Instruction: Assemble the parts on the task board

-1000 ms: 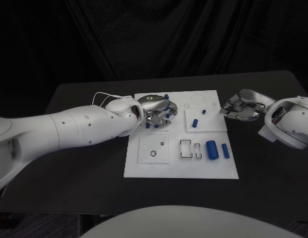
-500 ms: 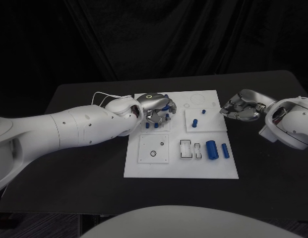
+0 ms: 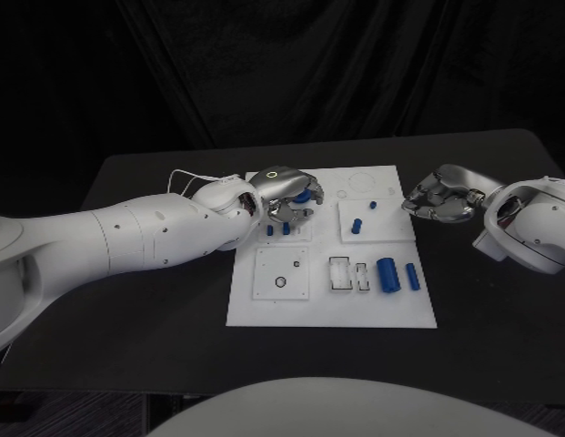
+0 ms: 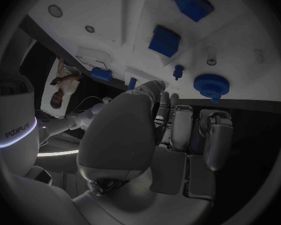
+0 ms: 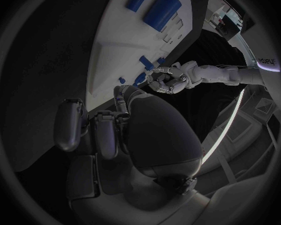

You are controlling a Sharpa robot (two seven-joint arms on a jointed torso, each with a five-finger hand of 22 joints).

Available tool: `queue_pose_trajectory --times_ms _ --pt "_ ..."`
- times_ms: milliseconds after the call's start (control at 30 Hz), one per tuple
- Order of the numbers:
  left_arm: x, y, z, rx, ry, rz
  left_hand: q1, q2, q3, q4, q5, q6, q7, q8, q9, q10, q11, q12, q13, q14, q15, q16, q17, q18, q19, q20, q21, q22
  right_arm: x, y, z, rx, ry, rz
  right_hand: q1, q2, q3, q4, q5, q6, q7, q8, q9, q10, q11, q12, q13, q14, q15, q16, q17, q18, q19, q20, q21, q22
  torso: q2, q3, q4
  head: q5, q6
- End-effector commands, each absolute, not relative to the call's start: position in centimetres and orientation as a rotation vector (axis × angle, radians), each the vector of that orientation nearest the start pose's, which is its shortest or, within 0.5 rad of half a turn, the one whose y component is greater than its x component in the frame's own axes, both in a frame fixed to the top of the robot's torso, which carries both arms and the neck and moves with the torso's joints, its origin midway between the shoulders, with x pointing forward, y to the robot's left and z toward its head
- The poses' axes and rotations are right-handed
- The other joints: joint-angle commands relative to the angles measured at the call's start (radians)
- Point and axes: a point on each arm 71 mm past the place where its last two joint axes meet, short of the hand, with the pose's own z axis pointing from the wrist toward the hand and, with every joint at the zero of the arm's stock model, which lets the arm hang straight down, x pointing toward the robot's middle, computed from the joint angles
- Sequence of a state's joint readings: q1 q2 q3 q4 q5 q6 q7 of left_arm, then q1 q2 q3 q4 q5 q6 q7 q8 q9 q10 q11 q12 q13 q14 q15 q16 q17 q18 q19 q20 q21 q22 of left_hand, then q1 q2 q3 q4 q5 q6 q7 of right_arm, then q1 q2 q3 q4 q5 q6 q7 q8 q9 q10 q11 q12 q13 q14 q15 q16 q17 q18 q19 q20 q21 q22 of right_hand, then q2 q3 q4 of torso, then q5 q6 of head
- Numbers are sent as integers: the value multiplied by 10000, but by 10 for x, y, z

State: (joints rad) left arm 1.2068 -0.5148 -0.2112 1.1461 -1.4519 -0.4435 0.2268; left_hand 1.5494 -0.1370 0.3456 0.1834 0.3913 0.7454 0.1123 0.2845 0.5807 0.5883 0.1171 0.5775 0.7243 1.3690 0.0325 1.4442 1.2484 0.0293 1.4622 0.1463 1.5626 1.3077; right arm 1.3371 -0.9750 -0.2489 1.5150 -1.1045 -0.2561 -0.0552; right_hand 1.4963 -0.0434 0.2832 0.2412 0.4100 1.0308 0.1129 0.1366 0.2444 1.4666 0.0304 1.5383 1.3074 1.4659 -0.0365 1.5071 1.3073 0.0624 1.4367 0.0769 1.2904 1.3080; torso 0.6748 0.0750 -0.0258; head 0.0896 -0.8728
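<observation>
My left hand hovers over the far-left part of the task board, fingers part curled next to a blue part, nothing between them. More small blue pegs sit just near of the hand, on the board. My right hand is off the board's right edge, over the black table, fingers curled in, nothing visible in them.

Left wrist view: a round toothed blue part lies just beyond my fingertips, a small peg beside it, two blue blocks farther out.

Near-right of the board: a large blue cylinder and a slimmer one, long axes near-to-far, closer to my right hand. Judgement: left works the far-left cluster; the standing pegs crowd it.
</observation>
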Motion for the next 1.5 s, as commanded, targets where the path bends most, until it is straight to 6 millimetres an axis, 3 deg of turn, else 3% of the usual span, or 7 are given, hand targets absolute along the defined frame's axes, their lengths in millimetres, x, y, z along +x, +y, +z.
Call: queue_pose_trajectory --times_ms 33,433,800,1500 --pt "513 125 -246 4613 15896 -7948 -72 -41 81 -33 -33 67 -18 -94 -77 102 32 67 -32 -3 85 37 -8 -187 597 24 35 2487 478 -277 -203 1355 18923 6204 -2 8 22 -23 35 62 -38 64 9 628 26 38 2302 793 41 25 2031 30 28 5 -3 1763 1 1 -4 9 2" --pt "515 129 -253 5161 16611 -7146 -276 -109 99 -50 -171 106 -207 -303 -253 243 48 115 -157 -68 112 -1 -112 -170 522 63 27 2464 478 -275 -205 1336 19045 6180 0 16 33 -28 47 66 -41 67 14 621 24 33 2296 788 39 11 2017 32 26 2 -12 1760 -1 21 -17 37 2" --pt "519 132 -255 5192 16653 -6989 -286 -66 160 -87 -189 119 -245 -382 -315 329 26 125 -221 -27 102 22 -64 -191 619 66 37 2493 478 -276 -205 1343 19063 6171 1 16 36 -30 49 66 -41 67 16 612 23 26 2288 787 38 10 2016 34 23 2 -21 1758 6 2 2 15 2" --pt "518 124 -256 5315 16657 -7141 -378 -29 212 -135 -278 112 -322 -520 -410 576 -44 166 -349 -55 54 -2 -131 -181 578 45 34 2481 478 -274 -206 1311 19211 6149 6 32 58 -41 60 63 -43 68 23 600 21 18 2278 780 35 -8 1998 45 3 -2 -67 1744 9 4 -7 22 2"
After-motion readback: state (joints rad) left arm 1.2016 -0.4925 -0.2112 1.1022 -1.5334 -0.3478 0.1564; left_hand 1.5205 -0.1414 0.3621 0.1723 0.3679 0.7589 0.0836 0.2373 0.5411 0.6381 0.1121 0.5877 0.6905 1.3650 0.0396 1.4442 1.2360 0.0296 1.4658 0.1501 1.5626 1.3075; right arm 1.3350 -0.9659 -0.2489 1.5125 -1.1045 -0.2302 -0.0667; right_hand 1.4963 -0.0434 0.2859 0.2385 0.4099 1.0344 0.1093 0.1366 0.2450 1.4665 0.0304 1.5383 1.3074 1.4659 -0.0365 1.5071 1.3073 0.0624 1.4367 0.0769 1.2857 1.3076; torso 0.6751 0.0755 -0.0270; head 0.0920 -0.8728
